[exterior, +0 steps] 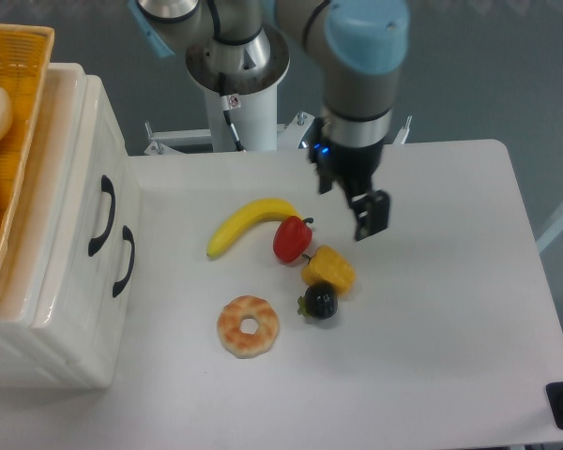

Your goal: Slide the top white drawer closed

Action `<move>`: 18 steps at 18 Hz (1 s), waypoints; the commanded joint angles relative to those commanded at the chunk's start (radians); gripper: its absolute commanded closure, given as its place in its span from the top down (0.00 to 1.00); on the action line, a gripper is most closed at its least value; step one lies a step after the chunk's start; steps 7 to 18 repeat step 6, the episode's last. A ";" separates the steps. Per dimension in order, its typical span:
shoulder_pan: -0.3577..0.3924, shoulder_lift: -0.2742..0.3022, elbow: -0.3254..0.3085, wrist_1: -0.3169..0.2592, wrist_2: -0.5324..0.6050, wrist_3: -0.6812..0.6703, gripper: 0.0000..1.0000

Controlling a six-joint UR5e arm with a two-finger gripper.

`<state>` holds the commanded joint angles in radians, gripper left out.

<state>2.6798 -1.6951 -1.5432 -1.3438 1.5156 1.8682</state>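
Observation:
The top white drawer [101, 155] is on the white cabinet at the left, its black arched handle [100, 216] facing the table. Its front panel looks pushed in, in line with the cabinet face. My gripper [353, 199] hangs over the back middle of the table, far to the right of the drawer and just right of the fruit. Its fingers [372, 214] stand open with nothing between them.
The lower drawer handle [124, 261] sits just beside the top one. An orange wicker basket [19, 141] rests on the cabinet. A banana [249, 223], red fruit [291, 239], yellow pepper [329, 270], dark fruit [319, 303] and doughnut [248, 325] lie mid-table.

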 joint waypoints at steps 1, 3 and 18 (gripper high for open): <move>0.005 0.000 0.001 0.000 0.000 0.008 1.00; 0.029 0.008 -0.003 -0.002 -0.003 0.015 1.00; 0.066 0.011 -0.011 -0.009 -0.018 0.072 1.00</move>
